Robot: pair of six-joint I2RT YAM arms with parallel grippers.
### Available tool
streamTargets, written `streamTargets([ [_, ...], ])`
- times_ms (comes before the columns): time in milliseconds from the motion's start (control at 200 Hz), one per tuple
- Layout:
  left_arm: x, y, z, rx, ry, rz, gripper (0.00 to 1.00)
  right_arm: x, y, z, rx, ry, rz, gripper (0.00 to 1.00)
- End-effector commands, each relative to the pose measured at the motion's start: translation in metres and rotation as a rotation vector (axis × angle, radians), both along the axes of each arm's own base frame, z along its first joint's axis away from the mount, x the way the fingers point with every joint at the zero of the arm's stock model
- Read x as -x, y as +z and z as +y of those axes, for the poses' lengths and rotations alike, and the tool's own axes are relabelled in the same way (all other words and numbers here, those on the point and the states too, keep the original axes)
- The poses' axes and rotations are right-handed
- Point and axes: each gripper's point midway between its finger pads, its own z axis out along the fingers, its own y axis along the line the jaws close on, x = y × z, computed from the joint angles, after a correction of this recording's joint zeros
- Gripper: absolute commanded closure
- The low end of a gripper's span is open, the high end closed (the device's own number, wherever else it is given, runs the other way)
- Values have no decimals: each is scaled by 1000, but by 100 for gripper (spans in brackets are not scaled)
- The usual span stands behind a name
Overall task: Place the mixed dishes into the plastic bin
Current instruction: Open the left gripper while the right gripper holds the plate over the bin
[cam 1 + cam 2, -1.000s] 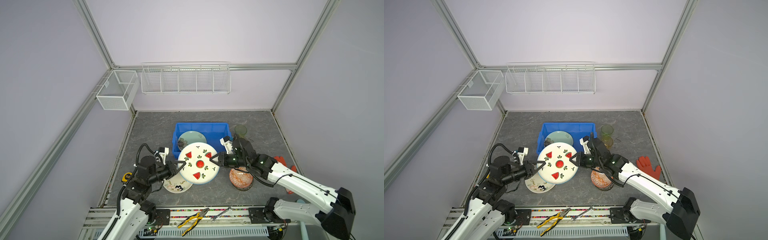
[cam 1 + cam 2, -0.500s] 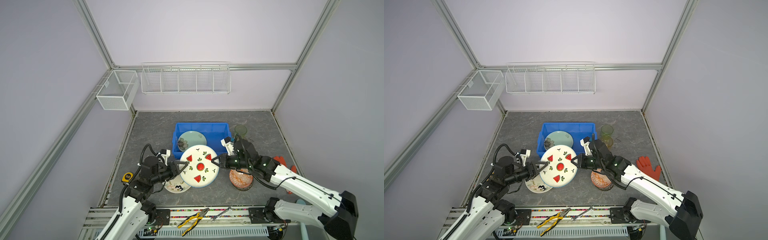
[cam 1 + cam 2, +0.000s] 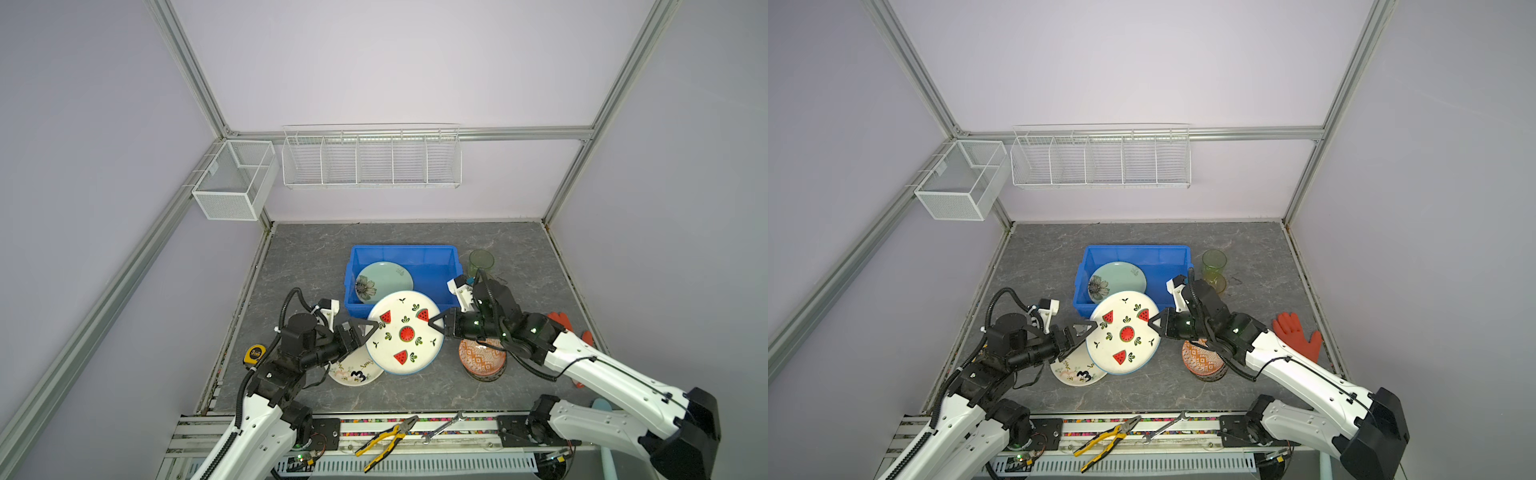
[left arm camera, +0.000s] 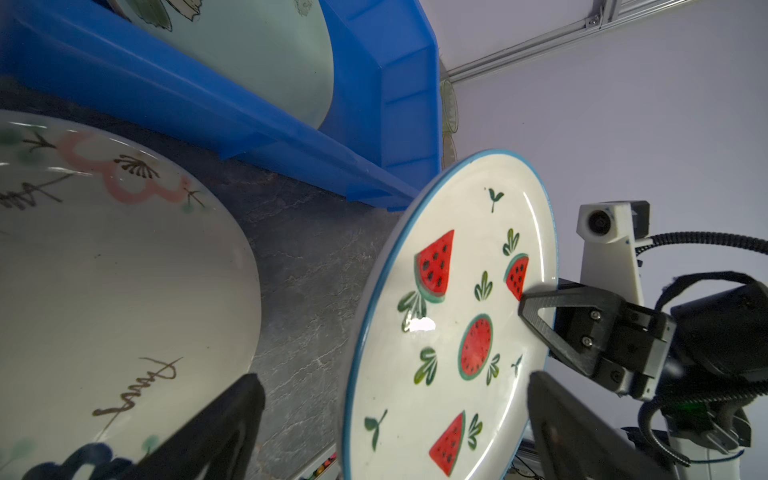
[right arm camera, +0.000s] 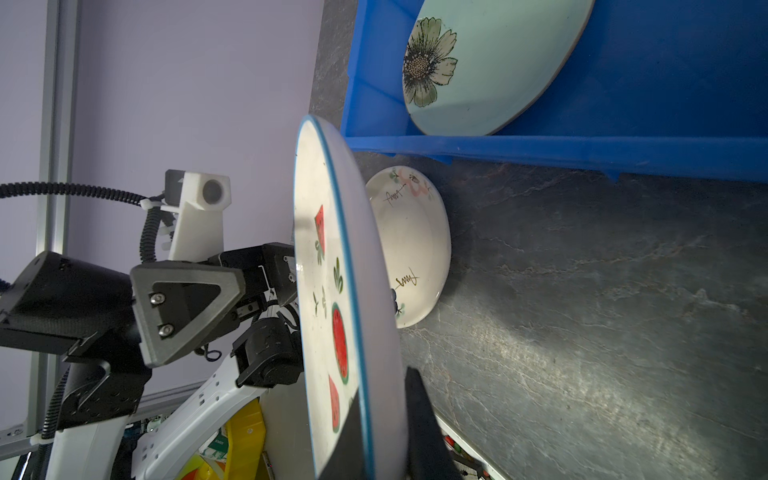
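The watermelon plate [image 3: 405, 332] hangs in the air just in front of the near wall of the plastic bin [image 3: 415, 253], tilted and clear of the table [image 3: 415, 392]. In both top views it overlaps the edge of the cream floral plate [image 3: 353, 372] lying below it.

Your right gripper [image 3: 436, 323] carries it alone. Its jaws are clamped on the plate's rim, one finger on the painted face and the other behind, as the left wrist view shows.

Your left gripper [image 3: 371, 332] stands at the opposite rim with its jaws wide apart. Its fingers [image 4: 216, 428] straddle the edge without pinching it, so it likely adds no support.

This looks like a handover. The plate probably goes to the right arm because that arm sits closer to the bin's free side.

The pale green plate [image 3: 384, 280] already lies in the bin, leaning toward its left wall, which leaves the right part bare. I judge the tilt comes from the one-sided rim grip, since a wide dish sags away from a single pinch.

Draw the left arm back before you swing, or the open fingers may catch the rim. The orange bowl [image 3: 482, 359] and the green glass [image 3: 481, 262] wait on the table on your right.
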Motion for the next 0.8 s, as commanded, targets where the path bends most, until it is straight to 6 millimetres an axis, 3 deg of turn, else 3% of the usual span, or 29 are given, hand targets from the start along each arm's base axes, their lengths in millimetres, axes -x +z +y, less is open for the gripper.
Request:
streamTargets([
  [0,-1,9,10,-80,30,-24,2,-11,58,3,-126,-2,-126,94],
  [205,-7,25,22,-157,79,-74,2,-28,74,-8,-107,-33,-150,93],
  [440,-14,33,38,-262,97,-76,2,-64,92,-15,-70,-70,-177,94],
  [795,-24,32,55,-290,107,-66,2,-132,83,1,-54,-95,-142,93],
])
